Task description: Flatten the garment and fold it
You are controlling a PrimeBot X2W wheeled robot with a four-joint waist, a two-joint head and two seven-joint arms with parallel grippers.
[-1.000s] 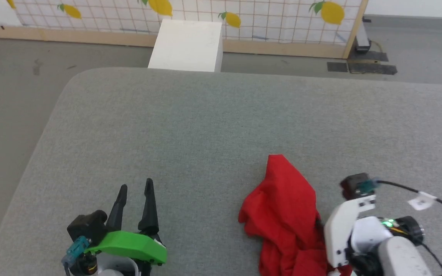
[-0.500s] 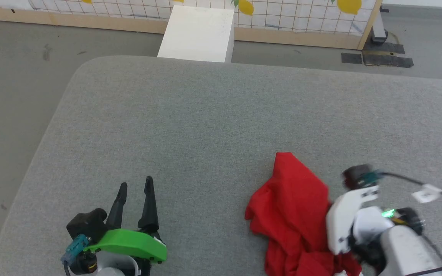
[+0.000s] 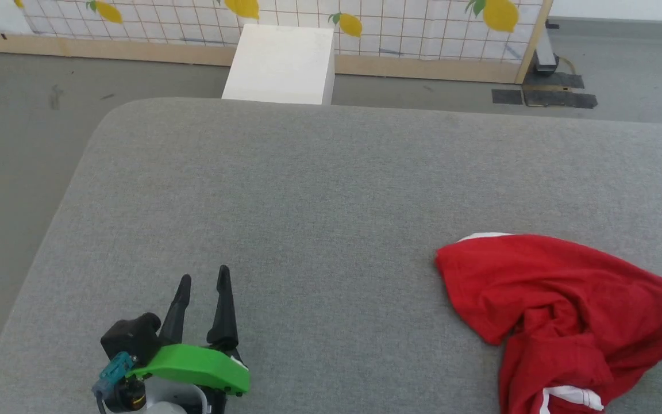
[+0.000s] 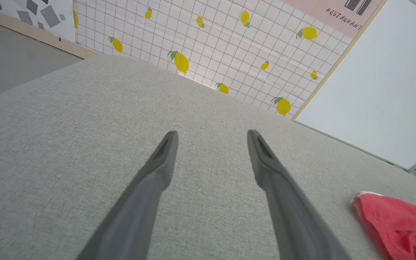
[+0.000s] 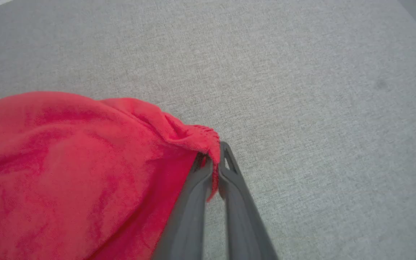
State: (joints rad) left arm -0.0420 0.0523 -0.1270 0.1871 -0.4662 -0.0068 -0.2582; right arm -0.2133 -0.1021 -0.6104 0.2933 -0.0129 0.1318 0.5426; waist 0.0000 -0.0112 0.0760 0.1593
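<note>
The bright red garment (image 3: 561, 310) lies crumpled at the lower right of the grey cushioned surface (image 3: 319, 190), white trim showing at its far corner and near the bottom edge. In the right wrist view my right gripper (image 5: 215, 159) is shut on a pinched edge of the garment (image 5: 67, 169), the cloth stretching away to the left. A corner of the garment (image 4: 399, 227) also shows at the lower right of the left wrist view. My left gripper (image 3: 201, 282) rests open at the lower left, nothing between its fingers (image 4: 157, 162).
A white box (image 3: 279, 63) stands on the floor beyond the surface's far edge. Behind it runs a lemon-patterned panel (image 3: 365, 23) with a wooden frame. The surface's rounded left corner (image 3: 107, 121) drops to grey floor.
The right arm has pulled the garment to the right, spreading it from a narrow heap into a wider shape, and moved mostly out of the head view. The left gripper has stayed put.
</note>
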